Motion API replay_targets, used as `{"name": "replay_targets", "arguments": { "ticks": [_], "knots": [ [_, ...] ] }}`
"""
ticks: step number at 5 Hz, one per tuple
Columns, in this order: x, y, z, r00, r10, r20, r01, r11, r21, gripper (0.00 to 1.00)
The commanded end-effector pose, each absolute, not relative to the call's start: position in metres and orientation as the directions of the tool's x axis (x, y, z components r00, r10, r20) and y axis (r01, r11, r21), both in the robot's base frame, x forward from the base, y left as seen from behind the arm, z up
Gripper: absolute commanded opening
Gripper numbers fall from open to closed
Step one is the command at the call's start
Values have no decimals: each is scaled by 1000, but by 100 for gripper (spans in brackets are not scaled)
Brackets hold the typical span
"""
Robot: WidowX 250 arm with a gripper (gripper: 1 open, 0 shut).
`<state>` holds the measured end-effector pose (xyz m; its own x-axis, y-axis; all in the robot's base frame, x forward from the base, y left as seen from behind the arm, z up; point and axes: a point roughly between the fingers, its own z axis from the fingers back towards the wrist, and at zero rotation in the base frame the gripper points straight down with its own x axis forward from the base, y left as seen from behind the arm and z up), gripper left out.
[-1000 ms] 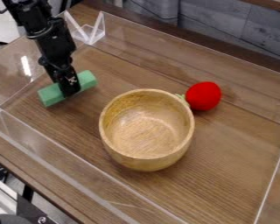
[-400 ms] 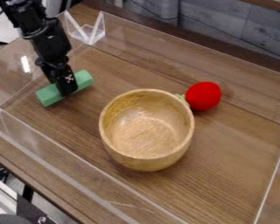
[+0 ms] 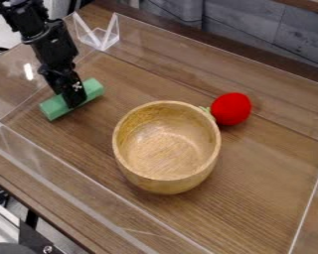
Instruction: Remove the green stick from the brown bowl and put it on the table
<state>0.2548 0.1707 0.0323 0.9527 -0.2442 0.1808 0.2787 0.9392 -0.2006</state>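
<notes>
Camera view: the green stick (image 3: pixel 59 107) is out of the brown bowl (image 3: pixel 167 147), at or just above the surface (image 3: pixel 88 189), left of frame, gripped by the tool (image 3: pixel 73 96); release remains.

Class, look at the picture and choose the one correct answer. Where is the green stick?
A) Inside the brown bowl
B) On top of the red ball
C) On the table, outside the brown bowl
C: the green stick lies on the table at the gripper, with bare wood between it and the brown bowl.
</notes>
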Motion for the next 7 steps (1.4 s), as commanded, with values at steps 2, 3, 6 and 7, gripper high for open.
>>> {"name": "replay_targets", "arguments": {
  "ticks": [2,3,6,7],
  "knots": [
    [262,185,44,957,-193,218,238,950,-203,0],
    [264,184,52,956,-188,223,234,951,-201,100],
    [276,182,97,946,-177,272,228,958,-172,100],
    [281,181,114,940,-175,293,230,959,-165,100]
  ]
}}
